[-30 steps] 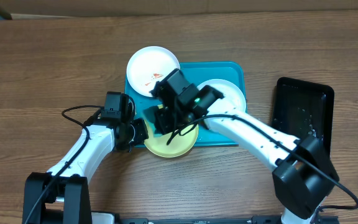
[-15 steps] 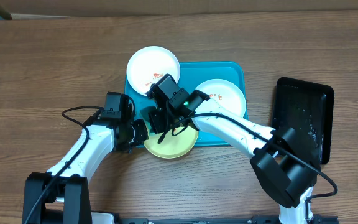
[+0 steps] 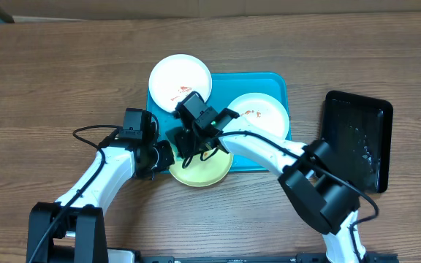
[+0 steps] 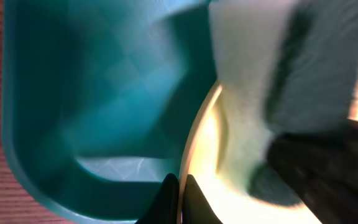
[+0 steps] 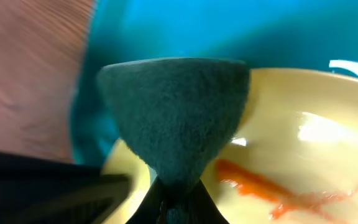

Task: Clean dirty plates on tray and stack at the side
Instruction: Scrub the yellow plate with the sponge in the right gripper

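The pale yellow-green plate [image 3: 203, 169] lies over the front rim of the turquoise tray [image 3: 229, 84]. My left gripper [image 3: 165, 155] is shut on this plate's left rim; the pinch shows in the left wrist view [image 4: 179, 190]. My right gripper [image 3: 187, 145] is shut on a dark green sponge [image 5: 176, 112], which is pressed on the plate's left part. An orange-red smear [image 5: 253, 186] sits beside the sponge. One white plate [image 3: 180, 82] with red smears rests over the tray's far left corner. Another smeared white plate [image 3: 262, 113] lies on the tray at the right.
A smaller black tray [image 3: 357, 139] stands on the wooden table to the right. My two arms meet closely over the tray's front left corner. Bare wood [image 3: 64, 66] lies left of the tray.
My right gripper has moved left with the sponge across the yellow-green plate, uncovering more of the right white plate. My left gripper has kept its hold on the rim.
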You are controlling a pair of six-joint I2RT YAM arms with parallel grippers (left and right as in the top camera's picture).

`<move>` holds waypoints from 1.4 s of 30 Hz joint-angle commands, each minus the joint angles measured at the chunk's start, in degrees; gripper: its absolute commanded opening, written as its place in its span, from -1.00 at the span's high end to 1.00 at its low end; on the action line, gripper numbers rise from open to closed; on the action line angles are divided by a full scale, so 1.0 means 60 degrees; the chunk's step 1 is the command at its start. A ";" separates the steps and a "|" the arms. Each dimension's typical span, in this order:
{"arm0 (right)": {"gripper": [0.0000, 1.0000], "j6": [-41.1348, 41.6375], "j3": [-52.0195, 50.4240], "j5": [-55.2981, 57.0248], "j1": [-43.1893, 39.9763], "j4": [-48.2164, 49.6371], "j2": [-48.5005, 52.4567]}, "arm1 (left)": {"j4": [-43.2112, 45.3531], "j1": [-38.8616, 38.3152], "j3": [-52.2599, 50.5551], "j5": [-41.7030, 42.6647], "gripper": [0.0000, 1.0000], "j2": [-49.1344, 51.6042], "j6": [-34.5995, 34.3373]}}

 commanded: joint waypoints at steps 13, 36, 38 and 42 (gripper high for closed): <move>0.93 0.0087 -0.0015 0.1599 -0.0809 -0.2448 0.0127 | 0.0007 -0.0058 0.0004 0.0058 0.92 0.0029 -0.0011; 0.92 -0.0761 0.1483 -0.0310 -0.1180 -0.6087 -0.0182 | 0.0015 -0.0055 0.0004 0.0022 0.92 0.0029 -0.0036; 0.92 -0.0841 0.1938 -0.0310 -0.1184 -0.6164 -0.0353 | 0.0015 -0.0055 0.0004 0.0025 0.92 0.0029 -0.0040; 0.92 -0.0929 0.3158 -0.0146 -0.1180 -0.6521 -0.0710 | 0.0015 -0.0055 0.0004 0.0025 0.92 0.0029 -0.0036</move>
